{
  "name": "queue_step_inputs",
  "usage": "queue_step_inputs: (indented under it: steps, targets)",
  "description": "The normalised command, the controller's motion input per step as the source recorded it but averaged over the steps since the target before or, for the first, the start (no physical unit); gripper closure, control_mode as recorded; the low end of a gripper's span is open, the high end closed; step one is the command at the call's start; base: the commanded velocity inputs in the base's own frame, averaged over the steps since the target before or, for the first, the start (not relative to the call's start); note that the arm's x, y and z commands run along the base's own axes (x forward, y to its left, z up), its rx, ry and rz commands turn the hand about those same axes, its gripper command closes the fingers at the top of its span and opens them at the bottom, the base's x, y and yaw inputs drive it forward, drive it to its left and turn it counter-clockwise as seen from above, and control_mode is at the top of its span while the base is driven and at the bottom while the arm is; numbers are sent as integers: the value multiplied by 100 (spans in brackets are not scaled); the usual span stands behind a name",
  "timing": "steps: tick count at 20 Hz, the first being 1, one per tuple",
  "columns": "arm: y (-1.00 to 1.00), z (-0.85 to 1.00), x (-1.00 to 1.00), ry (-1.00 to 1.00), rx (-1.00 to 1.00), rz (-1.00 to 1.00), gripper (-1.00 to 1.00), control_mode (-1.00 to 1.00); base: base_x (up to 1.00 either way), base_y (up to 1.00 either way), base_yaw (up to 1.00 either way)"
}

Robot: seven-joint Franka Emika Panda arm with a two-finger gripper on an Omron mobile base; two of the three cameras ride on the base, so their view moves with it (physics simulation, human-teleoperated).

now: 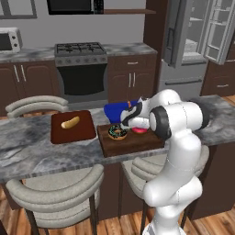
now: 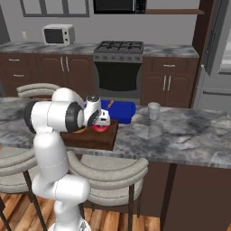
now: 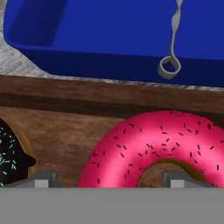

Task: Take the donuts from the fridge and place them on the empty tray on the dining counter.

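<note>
Both ring donuts are lying inside the dark brown rectangular wooden tray (image 1: 131,141) on the long grey-and-white marbled dining counter (image 1: 36,151). The chocolate-frosted donut with light sprinkles (image 1: 117,132) is sitting toward the tray's left end, and the pink-red frosted donut with dark sprinkles (image 3: 159,148) is resting toward its far right corner, just inside the rim that is facing the blue oblong dish (image 3: 109,37). The two-finger gripper (image 3: 109,180) is hanging directly over the pink-red donut with its jaws spread, one fingertip (image 3: 41,179) standing outside the ring and the other at its hole, neither visibly pressing the frosting. Placement is looking finished; only lifting the arm clear seems left. The tall grey fridge (image 1: 193,46) is standing open behind.
</note>
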Motion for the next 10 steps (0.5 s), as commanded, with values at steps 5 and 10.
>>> queue_step_inputs:
  steps: [5, 10]
  targets:
    - [0, 48, -37, -1, 0, 0, -100, -100, 0, 0, 0]
    - [0, 75, -86, -22, -1, 0, -100, -100, 0, 0, 0]
